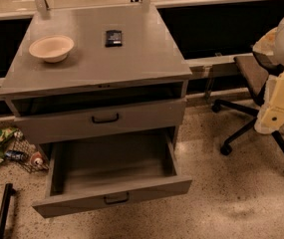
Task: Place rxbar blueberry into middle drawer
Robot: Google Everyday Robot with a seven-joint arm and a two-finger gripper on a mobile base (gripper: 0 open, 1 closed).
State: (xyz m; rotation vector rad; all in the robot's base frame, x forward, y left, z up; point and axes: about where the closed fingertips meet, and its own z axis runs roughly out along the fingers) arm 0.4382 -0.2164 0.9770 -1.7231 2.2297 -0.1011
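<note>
— Nearest, low and well left of the cream two-finger claw (276, 108): wide grey flat-bottomed metal middle drawer (112, 164), pulled out, bare inside, narrow front panel, dull dark pull.
— And the small flat rectangular dark-wrappered rxbar blueberry (113, 38)?
— Lies flat on the matte grey cabinet top (146, 59), far left of and above the claw; not held. Farther left again, apart from the bar: cream round bowl (51, 48).
— Claw apart or together?
— Cannot tell. Hangs at the right edge, just beside the brown-seated swivel chair (251, 73) on black castors.
— Risks?
— Thin, probably slick wrapper on a smooth hard top: could skid away under a shallow pinch, or slide toward the bowl. Could clip the upper grey drawer (141, 114) with the bold black curved handle, set between top and tray, on the way down. Let go too early, might glance off the front panel onto the speckled stone floor (231, 203).
</note>
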